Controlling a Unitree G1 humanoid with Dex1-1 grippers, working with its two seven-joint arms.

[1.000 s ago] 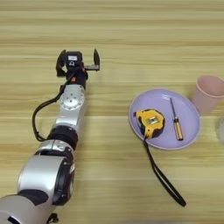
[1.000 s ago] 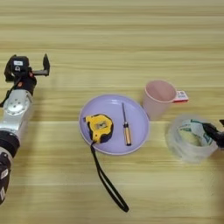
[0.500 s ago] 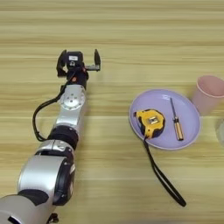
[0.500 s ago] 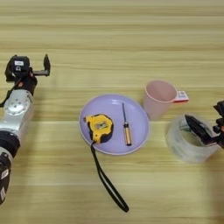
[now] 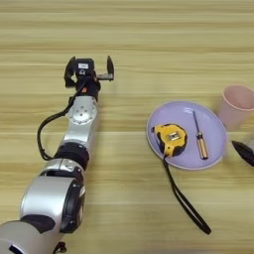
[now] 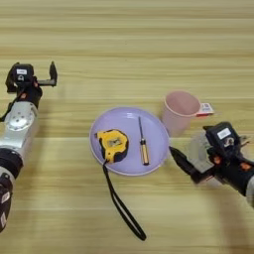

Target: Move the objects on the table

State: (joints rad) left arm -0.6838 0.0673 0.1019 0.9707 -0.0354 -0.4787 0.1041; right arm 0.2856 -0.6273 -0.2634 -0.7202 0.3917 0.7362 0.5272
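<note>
- Clear tape roll (image 6: 198, 151) sits right of the lavender plate (image 6: 155, 130); our right gripper (image 6: 191, 166) has advanced over it, 2 fingers spread, grasping nothing.
- Our left gripper (image 5: 89, 72) stays parked, fingers released.
- We judge pickup imminent.

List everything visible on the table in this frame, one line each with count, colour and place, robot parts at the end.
plate: one, lavender, centre of the table.
tape measure: one, yellow and black, on the plate's left half, black strap trailing off toward the near edge.
screwdriver: one, orange handle, on the plate, right of the tape measure.
cup: one, pink, upright, right of the plate.
tape roll: one, clear, mostly hidden behind the right gripper.
small card: one, white and red, behind the cup.
table: light wood.
left gripper: open, far left, holding nothing.
right gripper: at the tape roll, beside the plate's right rim.
</note>
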